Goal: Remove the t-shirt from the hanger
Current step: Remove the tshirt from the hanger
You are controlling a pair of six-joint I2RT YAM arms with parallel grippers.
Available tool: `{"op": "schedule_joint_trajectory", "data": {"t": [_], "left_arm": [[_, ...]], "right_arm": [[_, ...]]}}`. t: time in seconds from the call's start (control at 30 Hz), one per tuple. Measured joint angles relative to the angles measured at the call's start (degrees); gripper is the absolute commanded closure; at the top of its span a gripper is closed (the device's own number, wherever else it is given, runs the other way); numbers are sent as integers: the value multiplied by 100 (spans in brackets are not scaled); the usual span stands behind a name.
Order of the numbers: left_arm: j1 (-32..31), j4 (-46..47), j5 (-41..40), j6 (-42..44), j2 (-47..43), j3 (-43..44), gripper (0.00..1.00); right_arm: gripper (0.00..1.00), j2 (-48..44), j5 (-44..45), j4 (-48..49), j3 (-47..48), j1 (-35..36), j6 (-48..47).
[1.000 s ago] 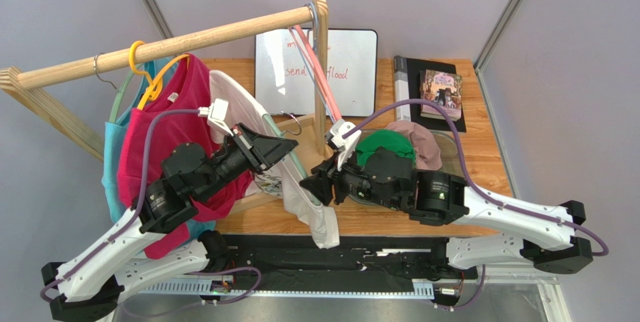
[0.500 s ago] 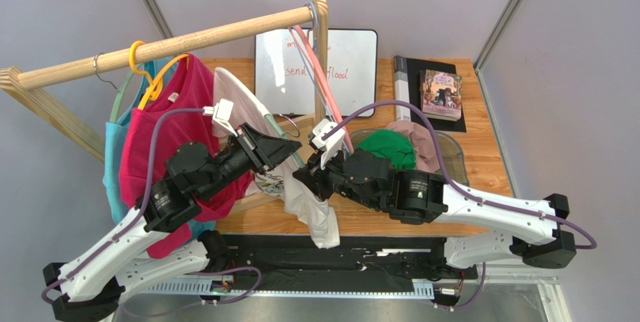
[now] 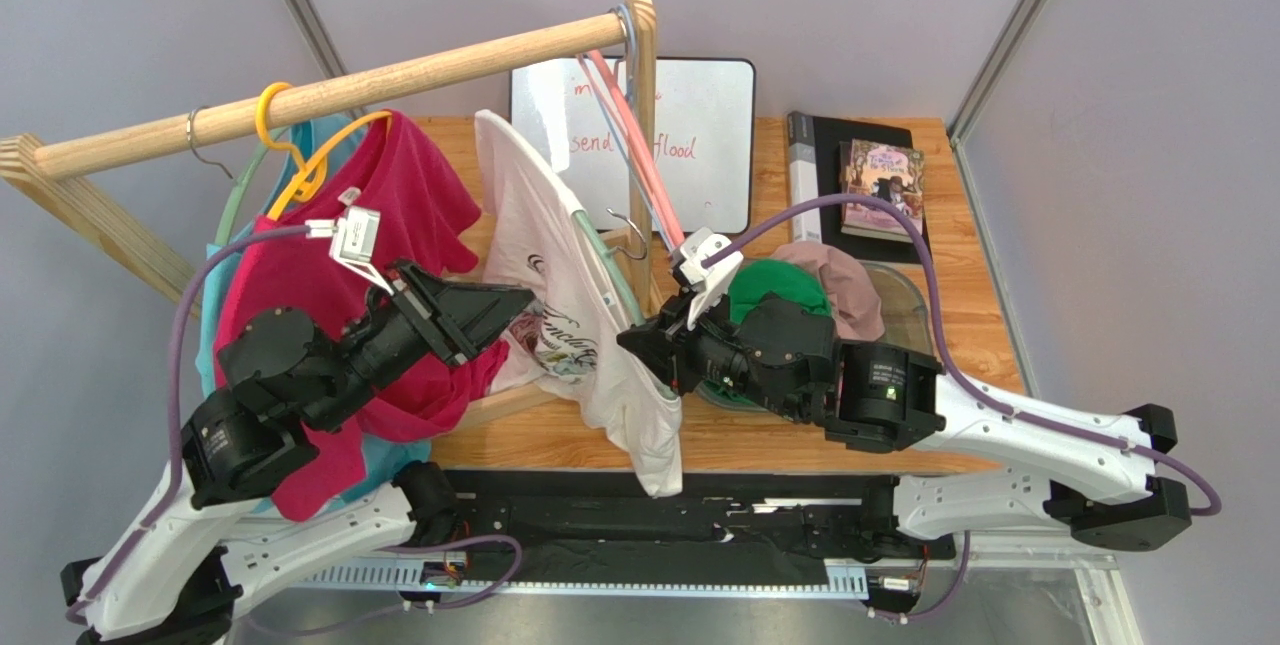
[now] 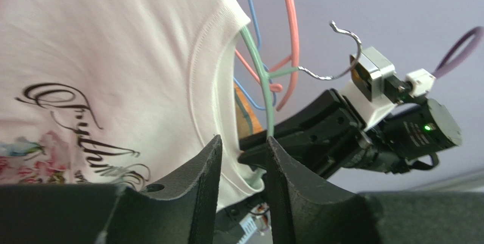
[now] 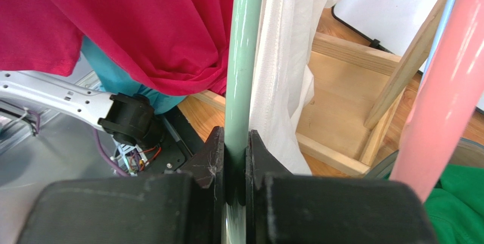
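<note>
A white t-shirt point(image 3: 559, 278) with a script print hangs on a pale green hanger point(image 3: 606, 267), tilted, off the rail. My right gripper point(image 3: 643, 350) is shut on the hanger's lower arm; in the right wrist view the green bar point(image 5: 243, 57) runs up from between the closed jaws point(image 5: 236, 153), with the white shirt point(image 5: 281, 68) just to its right. My left gripper point(image 3: 519, 300) is open and empty, its tips just left of the shirt's printed front. The left wrist view shows the collar point(image 4: 199, 68), the hanger point(image 4: 258, 79) and its metal hook point(image 4: 343, 57) beyond my open fingers point(image 4: 243, 150).
A wooden rail point(image 3: 331, 87) carries a red t-shirt point(image 3: 376, 210) on a yellow hanger point(image 3: 308, 150), a teal shirt point(image 3: 226, 300), and empty pink and blue hangers point(image 3: 631, 135). Behind stand a whiteboard point(image 3: 699, 120), a book point(image 3: 882, 188) and a bin point(image 3: 902, 300) of green and pink clothes.
My left gripper has drawn back to the left, away from the shirt's shoulder. The hanger and white shirt have tipped up higher, and my right gripper has shifted slightly right with the hanger.
</note>
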Motion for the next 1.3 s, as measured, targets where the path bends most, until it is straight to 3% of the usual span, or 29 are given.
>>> {"op": "schedule_joint_trajectory", "data": {"t": [0.3, 0.6, 0.67, 0.77, 0.8, 1.07, 1.3], "left_arm": [[0, -420, -669, 848, 1220, 911, 49], [0, -769, -1161, 1182, 1965, 1222, 52], [0, -798, -1266, 1228, 1980, 1231, 56], [-7, -846, -1357, 1255, 2039, 1342, 80], [-13, -855, -1394, 1300, 2076, 1405, 100], [-42, -841, -1021, 1335, 2063, 1443, 100], [-560, -796, -964, 1335, 1600, 1316, 100]], "right_arm": [[100, -33, -289, -76, 0, 0, 131], [100, -33, -481, -85, -2, 0, 212], [100, -33, -507, -85, -2, 0, 216], [100, -33, -544, -85, -2, 0, 219], [100, -33, -549, -85, -2, 0, 219], [100, 66, -385, -249, 81, 0, 214], [100, 435, -461, -474, 459, -46, 186]]}}
